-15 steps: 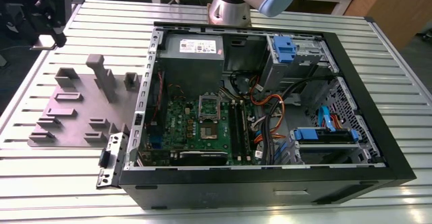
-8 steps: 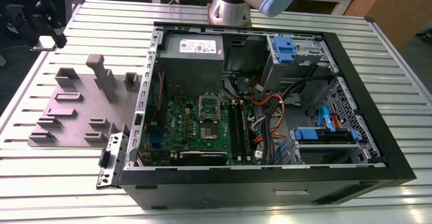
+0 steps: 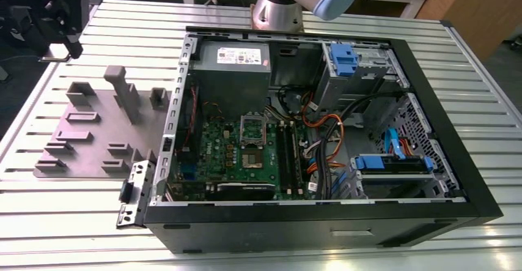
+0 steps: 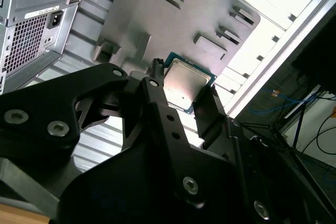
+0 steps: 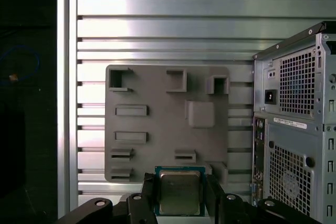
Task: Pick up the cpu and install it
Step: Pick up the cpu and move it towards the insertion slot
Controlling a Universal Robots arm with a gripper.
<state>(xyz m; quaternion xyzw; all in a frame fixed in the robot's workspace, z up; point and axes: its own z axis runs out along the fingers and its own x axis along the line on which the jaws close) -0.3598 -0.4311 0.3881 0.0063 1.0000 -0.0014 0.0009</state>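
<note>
CPU: silvery square chip, being gripped by two opposite edges between the black fingers of the gripper. The jaws are set narrow, closed to the chip's width. It is being held over one edge of the grey fixture plate, metal top facing the cameras in both wrist views.

Surroundings: the plate's raised holders are lying just behind the chip. The computer case is lying beside the plate on the slatted metal table.

By view: the case's vented back panel is being shown in the first wrist view. Its open interior is being shown in the exterior view, with the green motherboard and silver socket frame.
</note>
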